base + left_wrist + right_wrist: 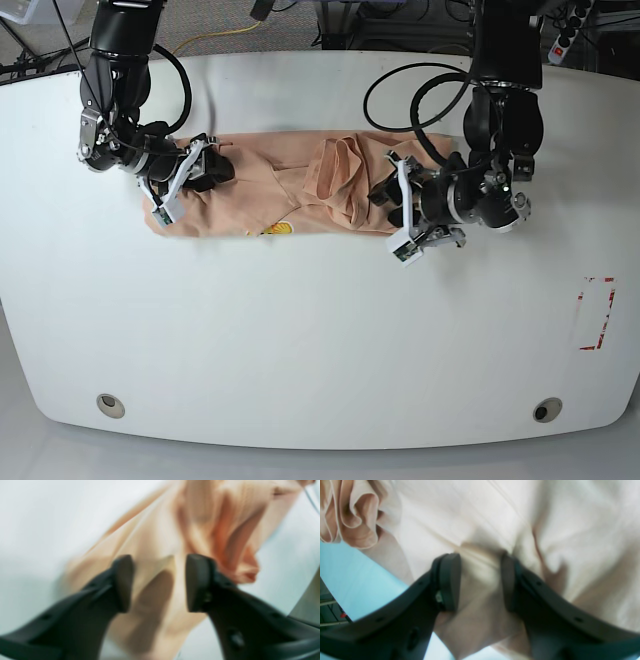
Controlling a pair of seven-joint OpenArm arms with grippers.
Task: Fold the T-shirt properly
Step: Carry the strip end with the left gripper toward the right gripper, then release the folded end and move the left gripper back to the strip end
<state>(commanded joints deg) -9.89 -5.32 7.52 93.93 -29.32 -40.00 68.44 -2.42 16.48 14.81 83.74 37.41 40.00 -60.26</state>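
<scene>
White table (320, 330) (T-shirt (250, 200) atop)

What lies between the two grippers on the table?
In the base view, only the T-shirt spans the stretch between the right gripper and the left gripper, with a bunched fold near its middle and a yellow mark at its near edge.

The T-shirt (290, 195) is soft, matt peach cloth, creased and gathered into loose folds, with a small yellow mark (281, 229) near its lower edge. The table (320, 340) has a smooth, white surface with a faint sheen. The left gripper (160, 582) and the right gripper (480, 582) look like matt black plastic, with smooth, flat pads. Black cables (400, 85) with a rubbery, slightly glossy look loop from the arms.
</scene>
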